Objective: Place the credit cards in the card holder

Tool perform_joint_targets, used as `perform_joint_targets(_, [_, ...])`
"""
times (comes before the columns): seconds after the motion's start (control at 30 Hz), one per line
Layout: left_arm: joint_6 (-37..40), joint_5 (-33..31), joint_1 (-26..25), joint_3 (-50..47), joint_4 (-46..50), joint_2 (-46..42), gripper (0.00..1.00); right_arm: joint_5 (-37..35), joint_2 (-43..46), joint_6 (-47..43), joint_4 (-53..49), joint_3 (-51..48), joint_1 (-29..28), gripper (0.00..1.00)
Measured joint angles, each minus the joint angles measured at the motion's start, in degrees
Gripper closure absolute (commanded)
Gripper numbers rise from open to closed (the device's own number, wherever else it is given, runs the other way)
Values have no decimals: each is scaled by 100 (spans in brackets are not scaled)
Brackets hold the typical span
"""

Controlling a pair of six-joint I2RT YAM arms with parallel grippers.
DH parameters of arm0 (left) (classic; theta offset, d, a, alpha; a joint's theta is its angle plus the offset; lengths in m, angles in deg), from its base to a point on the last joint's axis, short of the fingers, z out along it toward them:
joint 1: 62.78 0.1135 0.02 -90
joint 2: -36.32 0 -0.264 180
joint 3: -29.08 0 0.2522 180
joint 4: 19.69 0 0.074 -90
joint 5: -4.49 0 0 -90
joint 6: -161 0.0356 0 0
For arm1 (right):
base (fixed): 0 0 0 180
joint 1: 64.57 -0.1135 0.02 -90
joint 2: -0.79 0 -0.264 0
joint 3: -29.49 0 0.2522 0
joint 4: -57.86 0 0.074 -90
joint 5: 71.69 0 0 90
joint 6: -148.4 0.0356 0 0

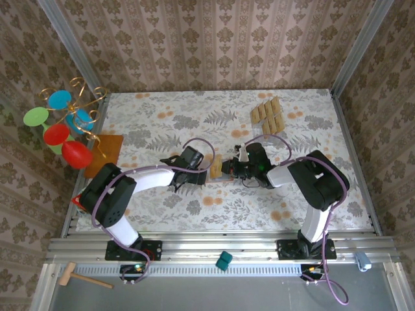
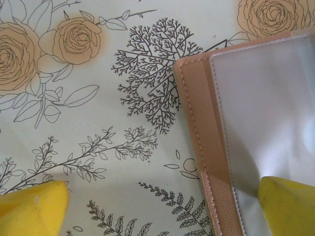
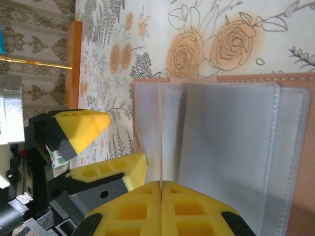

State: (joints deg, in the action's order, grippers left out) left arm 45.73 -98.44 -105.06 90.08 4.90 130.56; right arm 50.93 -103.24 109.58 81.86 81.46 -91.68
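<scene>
The salmon-brown leather card holder [image 2: 199, 118] lies open, grey pockets up, at the middle of the floral-patterned table [image 1: 162, 110]. The right tool [image 3: 161, 189], clamped tight, pinches a thin tan credit card [image 3: 160, 128] edge-on over the pockets. The left tool [image 2: 162, 199] is spread wide, one yellow finger over the holder's corner and the other over bare table. More tan credit cards [image 1: 267, 115] lie grouped toward the far right.

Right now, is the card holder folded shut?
No, in the right wrist view the card holder lies spread open, with its grey pockets facing up.
</scene>
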Motion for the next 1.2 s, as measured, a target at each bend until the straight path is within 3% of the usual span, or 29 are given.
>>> perform_joint_targets(1.2, [0, -2, 0, -2, -9, 0, 0, 275, -378, 2, 688, -208, 212, 100])
